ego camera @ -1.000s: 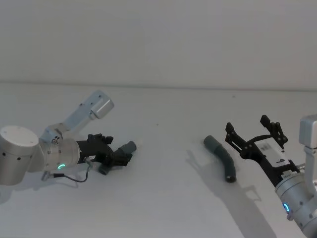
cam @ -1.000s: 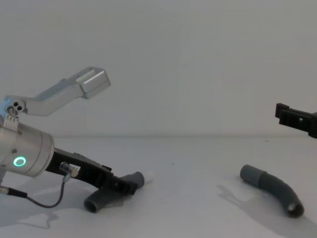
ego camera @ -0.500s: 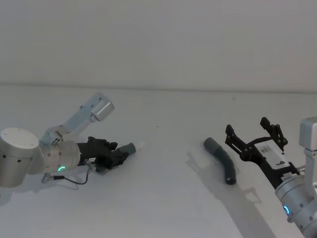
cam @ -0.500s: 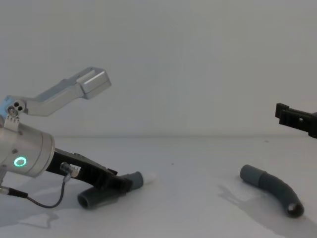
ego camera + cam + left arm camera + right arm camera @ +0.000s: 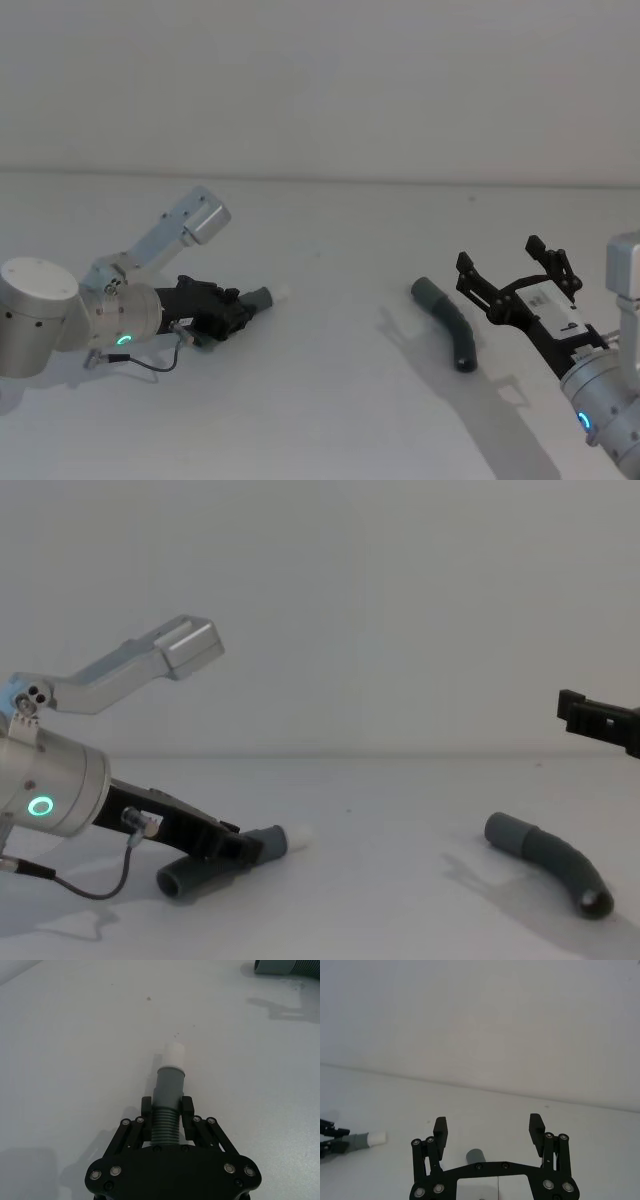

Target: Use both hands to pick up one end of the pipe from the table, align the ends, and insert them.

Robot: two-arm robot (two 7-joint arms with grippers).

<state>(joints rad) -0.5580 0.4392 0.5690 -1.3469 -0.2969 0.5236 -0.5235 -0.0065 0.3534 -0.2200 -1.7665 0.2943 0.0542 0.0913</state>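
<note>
Grey hose (image 5: 262,297) clamped at ribs in left hand (image 5: 240,309); right hand (image 5: 498,252) gaping, empty; second hose (image 5: 450,322) probably light, bendy; grip ribs.

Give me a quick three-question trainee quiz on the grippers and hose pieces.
1. True or false: the left black two-finger gripper has its fingers shut on the white-tipped dark-grey ribbed hose piece.
2. The right black two-finger gripper is: A open, B shut on a hose piece.
3. Fill in: the other curved dark-grey hose piece lies on the matte white ____.
Key: 1 true; 2 A; 3 table.
</note>
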